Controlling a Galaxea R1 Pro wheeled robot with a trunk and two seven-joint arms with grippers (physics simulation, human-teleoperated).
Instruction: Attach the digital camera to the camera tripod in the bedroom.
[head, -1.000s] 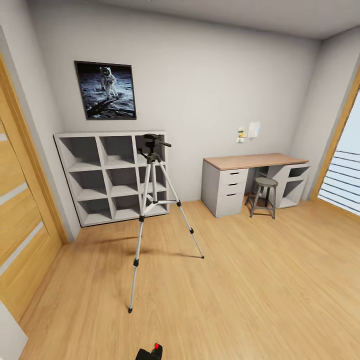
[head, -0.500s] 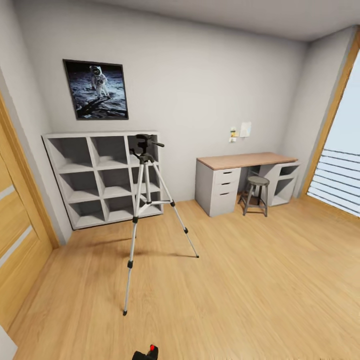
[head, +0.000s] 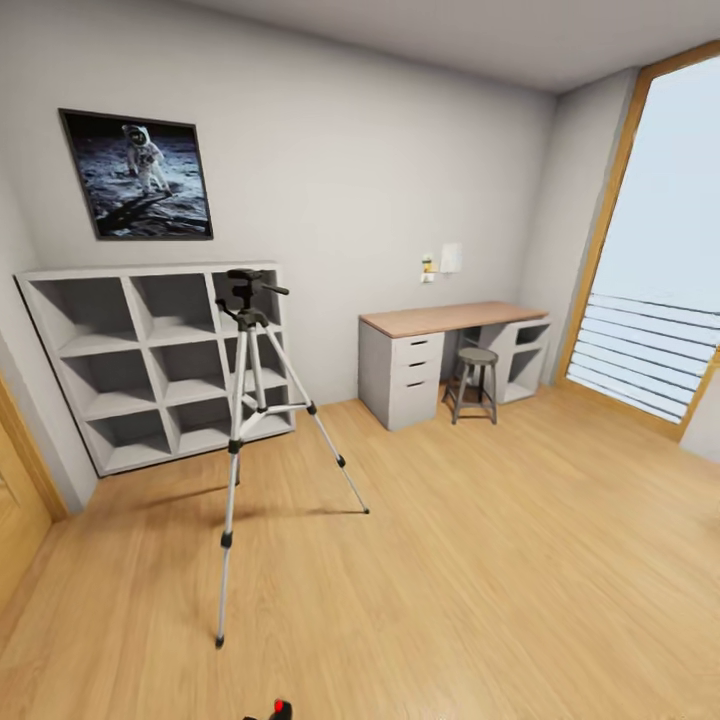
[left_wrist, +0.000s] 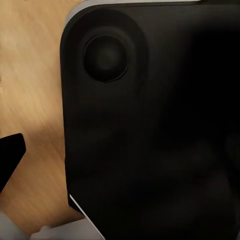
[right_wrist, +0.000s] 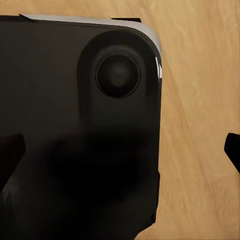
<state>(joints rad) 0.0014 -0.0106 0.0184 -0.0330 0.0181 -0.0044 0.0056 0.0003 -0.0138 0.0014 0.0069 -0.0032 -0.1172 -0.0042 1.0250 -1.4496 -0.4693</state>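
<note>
Head view: the camera tripod (head: 250, 420) is standing upright on the light wood plank floor (head: 480, 580) of the bedroom, its three silver legs splayed, just in front of the white cube shelves (head: 150, 365); an astronaut moon poster (head: 138, 175) is hanging on the pale grey wall above the shelves. A desk with drawers (head: 440, 355) and a round stool (head: 475, 385) are sitting against the same wall, well apart from the tripod, beside a tall window (head: 655, 250). At the lower edge of this view, a sliver of the digital camera (head: 272, 711) is showing, black with a bright red dot, well short of the tripod. Left wrist view: a large black rounded panel (left_wrist: 150, 130) bearing a round boss is lying close before the lens, over the wood floor, with one dark fingertip (left_wrist: 10, 157) showing at the frame's edge. Right wrist view: a like black panel (right_wrist: 75, 135) is occupying most of the frame, a dark fingertip (right_wrist: 233, 147) showing at the edge. How far either gripper is spread, and whether either is holding anything, cannot be told; the arms' poses are not visible.
</note>
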